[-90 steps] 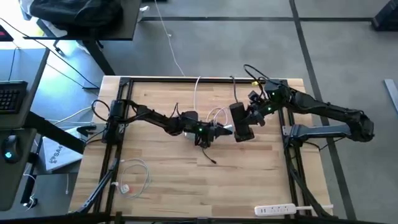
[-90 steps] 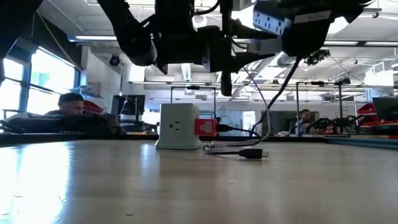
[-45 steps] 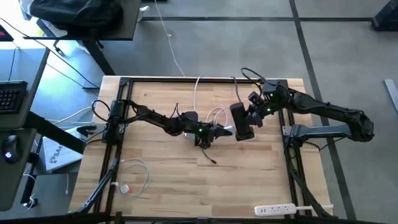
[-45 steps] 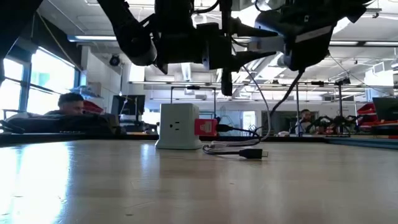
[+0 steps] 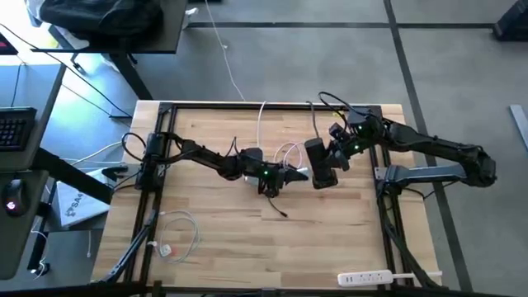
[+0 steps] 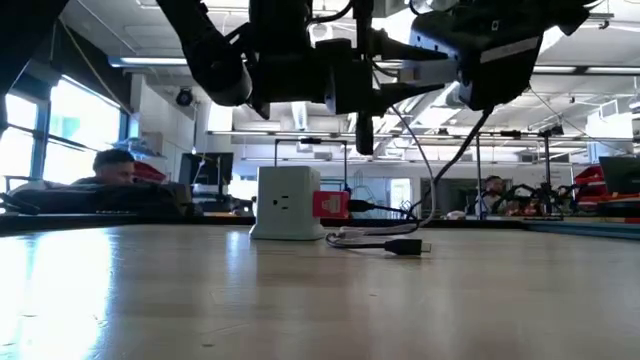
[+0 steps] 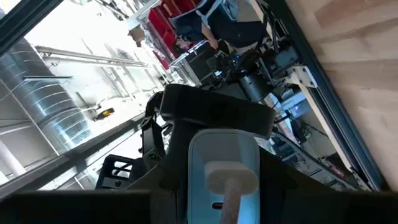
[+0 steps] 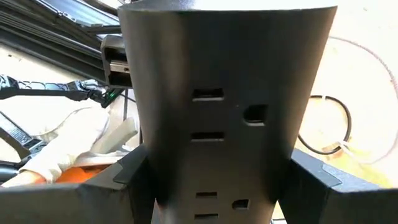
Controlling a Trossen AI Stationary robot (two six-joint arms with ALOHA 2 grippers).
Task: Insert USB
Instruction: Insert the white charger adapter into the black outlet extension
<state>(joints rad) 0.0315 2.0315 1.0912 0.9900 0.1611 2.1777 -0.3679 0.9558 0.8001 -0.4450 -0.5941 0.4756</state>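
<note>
Mid-air plug alignment above the white cube, red USB down on the bench

The USB [image 6: 331,204] sits against the side of the white charger cube [image 6: 287,202] on the bench [image 6: 200,290]. It touches the cube, but I cannot tell whether it is fully seated. Its thin black cable trails away from the cube, and a black connector [image 6: 404,246] lies near the cube on that same side.

The left claw [image 5: 285,175] hangs above the cube, pinching a silvery-blue plug [image 7: 222,165] on a white cable. The right claw [image 5: 324,161] is up off the bench on the cube's USB side, clamped on a black socket block [image 8: 227,93].

The step looks like mating that plug with a port on the block:
- Keep the block steady.
- Square the plug's face to the slot before pushing.
- Push straight along the port axis, slowly.
- Ease off if it binds.
- Watch the white cable loops near the cube, since a snag could drag the cube and the USB
</note>
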